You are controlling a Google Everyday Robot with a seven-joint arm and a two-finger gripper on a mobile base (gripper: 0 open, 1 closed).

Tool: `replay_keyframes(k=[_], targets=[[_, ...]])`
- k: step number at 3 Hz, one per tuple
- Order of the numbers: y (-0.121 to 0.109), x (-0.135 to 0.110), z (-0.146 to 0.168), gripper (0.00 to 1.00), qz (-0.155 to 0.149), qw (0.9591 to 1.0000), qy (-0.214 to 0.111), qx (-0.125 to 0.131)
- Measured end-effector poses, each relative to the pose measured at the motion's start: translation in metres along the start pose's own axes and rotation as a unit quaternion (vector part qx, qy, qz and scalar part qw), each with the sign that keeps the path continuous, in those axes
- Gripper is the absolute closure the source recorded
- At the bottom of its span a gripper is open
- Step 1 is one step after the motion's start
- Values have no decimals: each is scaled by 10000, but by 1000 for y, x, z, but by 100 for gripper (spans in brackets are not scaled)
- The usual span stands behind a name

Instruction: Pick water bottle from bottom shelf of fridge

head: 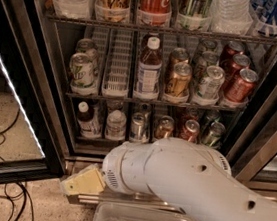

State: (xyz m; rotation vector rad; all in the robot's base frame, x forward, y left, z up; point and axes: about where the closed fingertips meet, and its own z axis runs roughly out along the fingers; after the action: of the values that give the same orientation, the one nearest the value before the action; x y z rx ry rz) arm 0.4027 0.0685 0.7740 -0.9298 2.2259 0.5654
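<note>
On the bottom shelf (94,138) we count one water bottle (116,125) (small, ribbed, clear, white-capped), standing between one dark-liquid bottle (88,119) and a front row of four cans (164,128). The smooth white arm (185,183) lies low across the fridge (42,70); its tan gripper (83,183) sits at the steel base, spread fully open.

Fridge (50,66) door open, water bottle (115,126) upright on bottom shelf (99,139) beside dark-liquid bottle (88,120), gripper (81,183) low at fridge base, below water bottle, apart.
</note>
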Motion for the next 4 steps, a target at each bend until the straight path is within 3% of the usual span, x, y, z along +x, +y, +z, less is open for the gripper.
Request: replay_keyframes(k=[1,2,3,4], targets=[[-10,3,12,0,236,9994,-231,103],[-9,50,33,0,1145,9923,-337,324],[-15,104,34,0,1992,9756,-340,861],[-26,141,23,0,2345,9591,-488,1507]])
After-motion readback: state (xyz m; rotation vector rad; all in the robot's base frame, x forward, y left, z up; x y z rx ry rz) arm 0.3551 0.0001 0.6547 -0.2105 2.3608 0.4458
